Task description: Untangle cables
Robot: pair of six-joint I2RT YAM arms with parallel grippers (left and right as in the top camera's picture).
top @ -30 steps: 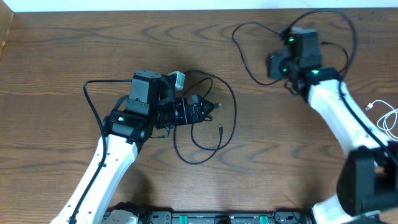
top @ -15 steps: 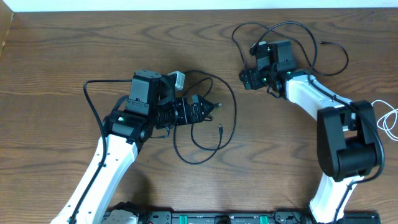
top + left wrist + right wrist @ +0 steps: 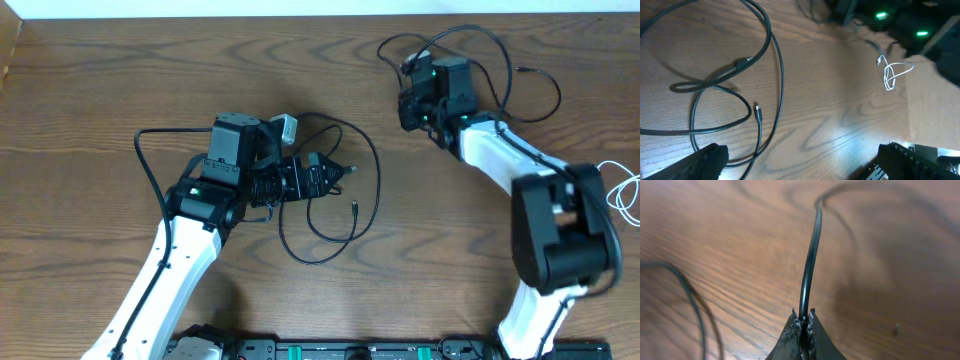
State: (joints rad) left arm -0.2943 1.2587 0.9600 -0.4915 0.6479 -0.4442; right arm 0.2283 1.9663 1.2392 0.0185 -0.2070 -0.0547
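The left end effector (image 3: 802,150) is held wide, nothing gripped. Between its fingers the first black cable (image 3: 376,185) is seen lying in loose, crossing loops on the desk (image 3: 100,80), near the middle, with two small plug ends (image 3: 757,111) inside the loops. The right end effector (image 3: 803,324) is pinched narrow on the second black cable (image 3: 495,40), which is spread toward 1 o'clock on the desk. The white cable (image 3: 892,75) is coiled at the 3 o'clock edge, well apart from both black ones.
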